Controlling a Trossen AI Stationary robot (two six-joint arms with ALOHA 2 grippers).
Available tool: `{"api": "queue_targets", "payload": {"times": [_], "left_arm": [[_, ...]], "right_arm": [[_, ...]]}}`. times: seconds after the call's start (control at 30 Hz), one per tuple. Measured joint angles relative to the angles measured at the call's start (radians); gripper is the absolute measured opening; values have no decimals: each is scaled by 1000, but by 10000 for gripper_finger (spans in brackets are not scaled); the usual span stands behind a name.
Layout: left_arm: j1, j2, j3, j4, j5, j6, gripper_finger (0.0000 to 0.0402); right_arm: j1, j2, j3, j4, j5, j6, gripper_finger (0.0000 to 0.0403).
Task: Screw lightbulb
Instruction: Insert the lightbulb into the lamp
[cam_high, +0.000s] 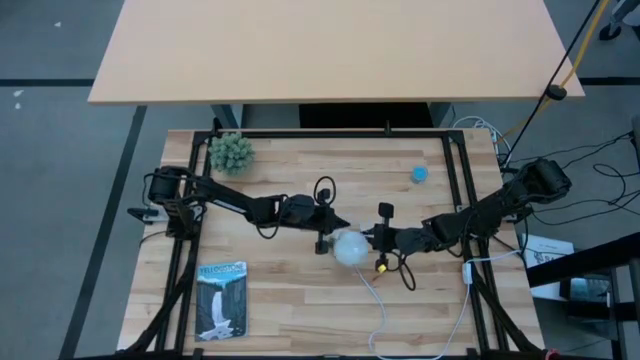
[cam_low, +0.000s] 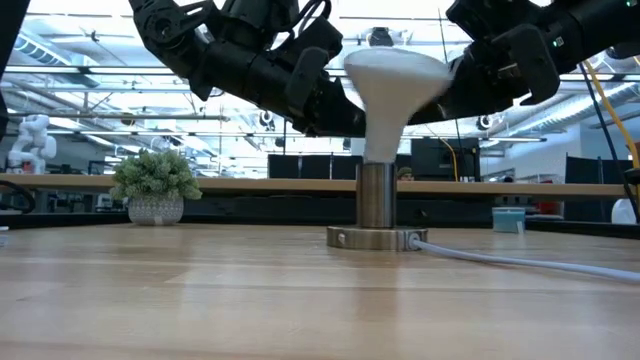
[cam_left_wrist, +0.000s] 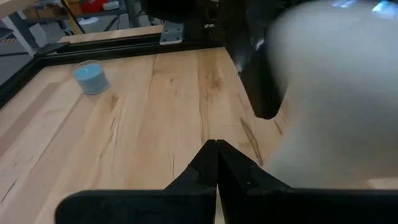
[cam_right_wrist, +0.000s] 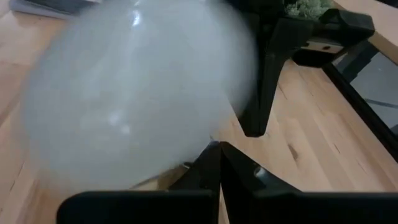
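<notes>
The white lightbulb (cam_high: 350, 247) stands tilted, its narrow end in the silvery socket (cam_low: 376, 195), whose round base (cam_low: 375, 238) rests on the table. Its frosted dome (cam_low: 395, 72) also shows large in the left wrist view (cam_left_wrist: 336, 93) and the right wrist view (cam_right_wrist: 130, 93). My left gripper (cam_high: 323, 240) is shut at the dome's left side. My right gripper (cam_high: 378, 240) is shut at the dome's right side. Each wrist view shows its own fingers closed together, in the left wrist view (cam_left_wrist: 216, 155) and in the right wrist view (cam_right_wrist: 219, 155). My left gripper lies level with its shut fingers (cam_left_wrist: 242, 174) beside the dome's left flank (cam_low: 350, 85), coming from the table's left. The outer side of one finger seems to rest against the dome; I cannot tell for sure. My right gripper lies level with its shut fingers (cam_right_wrist: 199, 171) beside the dome's right flank (cam_low: 445, 75), coming from the table's right. The outer side of one finger seems to rest against the dome; I cannot tell for sure.
A white cord (cam_high: 382, 300) runs from the socket toward the table's near edge. A small potted plant (cam_high: 231, 152) stands at the far left, a blue round cap (cam_high: 419, 174) at the far right, and a picture card (cam_high: 221, 298) at the near left. A black frame (cam_high: 330, 133) edges the table.
</notes>
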Motion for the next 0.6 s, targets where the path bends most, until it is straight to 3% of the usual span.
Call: {"api": "queue_targets", "payload": {"times": [0.33, 0.47, 0.6], "left_arm": [[0, 0, 0, 0, -14, -45, 2], [0, 0, 0, -7, -87, -46, 2], [0, 0, 0, -21, -100, -61, 2]], "right_arm": [[-19, 0, 0, -18, 2, 131, 0], [-18, -10, 0, -64, 100, 130, 0], [-18, -74, 0, -137, 117, 208, 0]]}}
